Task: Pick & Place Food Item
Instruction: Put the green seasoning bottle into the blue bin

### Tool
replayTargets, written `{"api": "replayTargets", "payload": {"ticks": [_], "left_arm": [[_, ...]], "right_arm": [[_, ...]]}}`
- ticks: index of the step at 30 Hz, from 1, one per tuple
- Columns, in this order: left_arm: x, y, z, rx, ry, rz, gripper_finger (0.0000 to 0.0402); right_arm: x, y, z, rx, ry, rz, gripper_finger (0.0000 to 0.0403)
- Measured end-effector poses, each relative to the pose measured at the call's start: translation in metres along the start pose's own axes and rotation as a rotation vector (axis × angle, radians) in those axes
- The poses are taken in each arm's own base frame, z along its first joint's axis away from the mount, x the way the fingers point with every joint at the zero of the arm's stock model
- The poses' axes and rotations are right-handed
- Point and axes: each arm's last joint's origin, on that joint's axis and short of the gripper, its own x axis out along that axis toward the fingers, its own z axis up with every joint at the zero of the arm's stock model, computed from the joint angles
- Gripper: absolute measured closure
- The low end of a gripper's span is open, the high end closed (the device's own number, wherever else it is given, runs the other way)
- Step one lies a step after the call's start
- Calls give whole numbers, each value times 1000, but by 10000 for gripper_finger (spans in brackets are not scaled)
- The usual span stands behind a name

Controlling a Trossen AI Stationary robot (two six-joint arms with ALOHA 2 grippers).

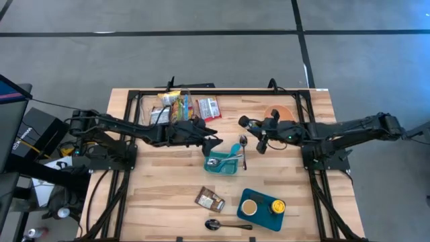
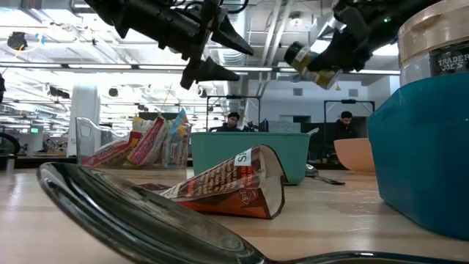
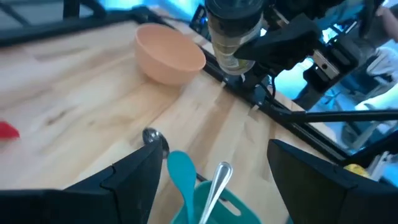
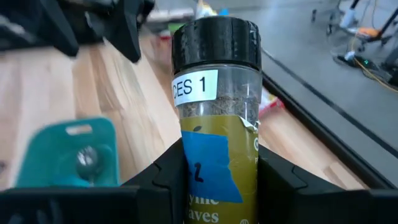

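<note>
A spice jar (image 4: 216, 106) with a black cap, a white label and blue tape is held above the table by my right gripper (image 4: 217, 180), right of centre in the high view (image 1: 250, 123). My left gripper (image 1: 213, 141) hangs open and empty above a teal container (image 1: 222, 163) that holds a teal spoon (image 3: 184, 174) and a metal spoon (image 3: 214, 180). In the low view the open left gripper (image 2: 220, 51) is up at the left and the jar (image 2: 311, 62) up at the right. My right gripper pinches the jar's lower body (image 4: 186, 168), on the olive label below the blue tape, between its two fingers. The fingers come level from the table's right and lie along the jar. The jar is lifted clear, its cap end (image 4: 214, 40) pointing toward the table's left.
A peach bowl (image 1: 281, 114) sits at the far right. A clear bin of snack packets (image 1: 176, 107) stands at the far left. A brown packet (image 1: 209, 199), a teal tray with a jar and a cup (image 1: 262, 208) and a spoon (image 1: 225, 225) lie near the front edge.
</note>
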Motion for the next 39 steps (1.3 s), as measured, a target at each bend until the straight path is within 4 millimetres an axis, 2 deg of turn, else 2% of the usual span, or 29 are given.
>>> {"api": "replayTargets", "payload": {"ticks": [6, 11, 21, 25, 30, 39], "left_arm": [[-1, -17, -9, 129, -60, -6, 117], [11, -26, -20, 178, -119, -49, 117], [40, -23, -42, 190, -230, -113, 117], [45, -24, -43, 184, -266, -191, 117], [50, -21, -49, 208, -265, -195, 117], [48, -25, -46, 236, -294, -273, 117]], "right_arm": [[-4, 3, -7, 68, -149, 47, 274], [-4, 8, -11, 111, -232, 88, 274], [-2, 31, -11, 123, -280, 225, 274], [-1, 37, -11, 130, -300, 251, 274], [3, 43, -12, 142, -324, 267, 274], [16, 52, -16, 164, -328, 323, 274]]}}
